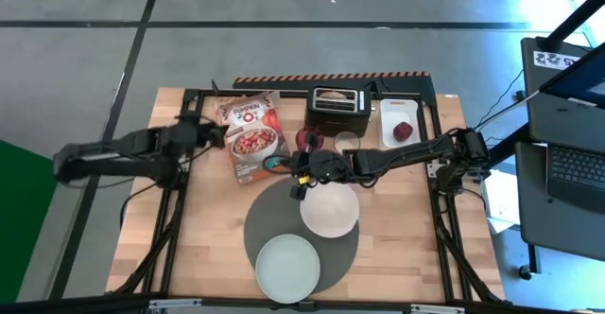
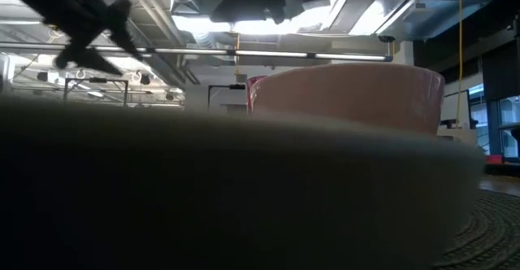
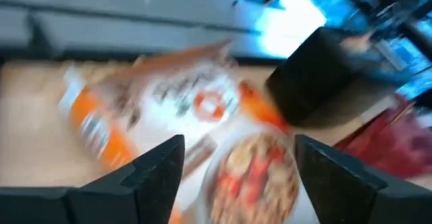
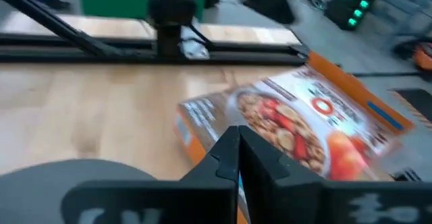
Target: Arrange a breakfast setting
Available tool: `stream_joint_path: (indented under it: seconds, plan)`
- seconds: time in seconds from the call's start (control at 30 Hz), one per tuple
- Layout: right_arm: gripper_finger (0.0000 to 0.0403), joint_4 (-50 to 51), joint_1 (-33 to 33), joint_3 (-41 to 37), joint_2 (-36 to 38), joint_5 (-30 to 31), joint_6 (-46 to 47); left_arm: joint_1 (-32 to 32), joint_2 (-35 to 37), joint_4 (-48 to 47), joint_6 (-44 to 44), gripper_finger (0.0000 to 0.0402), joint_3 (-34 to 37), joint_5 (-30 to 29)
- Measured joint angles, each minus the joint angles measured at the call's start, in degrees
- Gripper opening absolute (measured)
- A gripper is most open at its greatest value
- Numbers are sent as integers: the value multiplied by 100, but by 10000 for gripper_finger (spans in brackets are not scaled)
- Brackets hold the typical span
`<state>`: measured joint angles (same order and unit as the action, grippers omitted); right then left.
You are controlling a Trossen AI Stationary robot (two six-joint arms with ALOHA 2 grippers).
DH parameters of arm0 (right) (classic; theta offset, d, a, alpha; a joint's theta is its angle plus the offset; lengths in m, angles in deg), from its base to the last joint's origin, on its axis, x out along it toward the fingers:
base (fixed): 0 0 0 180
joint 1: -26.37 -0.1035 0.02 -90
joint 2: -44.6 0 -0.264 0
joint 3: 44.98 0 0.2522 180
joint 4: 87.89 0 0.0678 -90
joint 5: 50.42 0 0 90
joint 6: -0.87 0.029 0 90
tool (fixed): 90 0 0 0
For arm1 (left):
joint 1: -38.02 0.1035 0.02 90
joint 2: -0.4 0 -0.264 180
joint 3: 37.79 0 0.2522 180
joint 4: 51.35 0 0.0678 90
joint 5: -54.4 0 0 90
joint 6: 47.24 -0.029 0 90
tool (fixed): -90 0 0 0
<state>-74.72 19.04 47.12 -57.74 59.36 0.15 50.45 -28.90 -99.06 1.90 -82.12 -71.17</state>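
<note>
The round dark-grey placemat (image 1: 274,221) lies at the table's near middle. The white bowl (image 1: 329,210) stands on its far right part, and the pale mint plate (image 1: 286,267) lies on its near part. My right gripper (image 1: 286,165) hovers above the placemat's far edge, near the cereal box's near right corner. Its fingers (image 4: 226,158) are shut, with nothing at their tips. My left gripper (image 3: 237,177) is open and empty above the cereal box (image 1: 251,136), by its left side. My right gripper holds nothing between its two fingers; only a thin bluish sliver (image 4: 238,177) of the cereal box shows between them in the wrist view. The fingers reach level from the table's right.
A black toaster (image 1: 340,109) and a white tray (image 1: 402,123) holding a red thing stand at the far right. A dark red cup (image 1: 308,140) and a small glass (image 1: 347,142) stand before the toaster. In the low view the plate's rim (image 2: 203,189) fills the foreground.
</note>
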Motion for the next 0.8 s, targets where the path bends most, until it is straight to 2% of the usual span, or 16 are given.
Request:
stream_joint_path:
  seconds: [0.1,0.17,0.3,0.4,0.5,0.67,0.8]
  plan:
    - [5,-87,35,2,0,-353,-165,989,-382,1150,-977,279,-2,633]
    - [6,-87,65,2,0,-580,-247,1710,-746,1573,-1470,277,-22,1197]
    - [14,-84,63,5,84,-984,-260,3110,-1671,1755,-2169,272,-213,2901]
    - [13,18,59,4,166,-1246,-278,3955,-2450,1742,-2896,271,-628,3817]
    - [8,234,55,4,231,-1543,-280,4504,-3129,1573,-3744,271,-1349,4455]
    - [5,320,57,2,280,-1744,-281,4968,-4264,684,-4788,271,-2650,5476]
    - [14,338,57,3,289,-1781,-266,5204,-5222,-154,-5254,271,-3485,5821]
